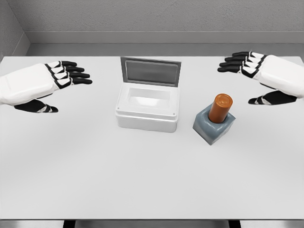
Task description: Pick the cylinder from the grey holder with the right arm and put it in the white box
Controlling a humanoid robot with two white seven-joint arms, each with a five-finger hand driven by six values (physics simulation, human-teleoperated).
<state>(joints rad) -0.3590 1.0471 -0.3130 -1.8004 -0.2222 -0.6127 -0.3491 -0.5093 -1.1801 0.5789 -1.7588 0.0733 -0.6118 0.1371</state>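
An orange-brown cylinder [221, 108] stands slightly tilted in a grey block holder [213, 126] on the white table, right of centre. Left of it sits the white box [147, 109], its grey lid [150, 71] standing open at the back and its inside bare. My right hand [249, 78] hovers above and to the right of the cylinder, fingers spread, holding nothing and apart from it. At the left side of the table my left hand [59, 90] hangs with fingers spread and nothing in it.
The white table [142, 175] stretches wide in front of the box and holder. A grey wall runs behind its far edge. The table's near edge lies at the bottom of the view.
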